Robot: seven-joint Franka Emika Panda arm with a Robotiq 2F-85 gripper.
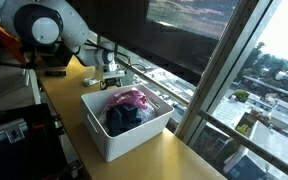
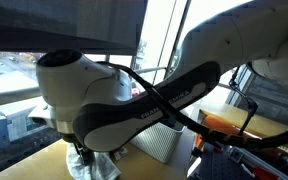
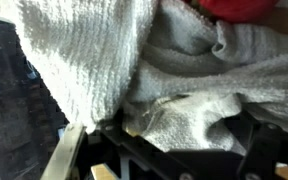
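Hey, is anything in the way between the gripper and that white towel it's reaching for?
Nothing visible does. In the wrist view the white towel fills the frame right up against the gripper, and the red cloth lies beyond it, not in between.

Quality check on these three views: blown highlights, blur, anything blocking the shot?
In an exterior view the sky through the window is blown out, while the bin stays evenly lit. In an exterior view the arm fills the frame, backlit by bright glass. In the wrist view the towel sits too close, soft and out of focus; the left edge is dark.
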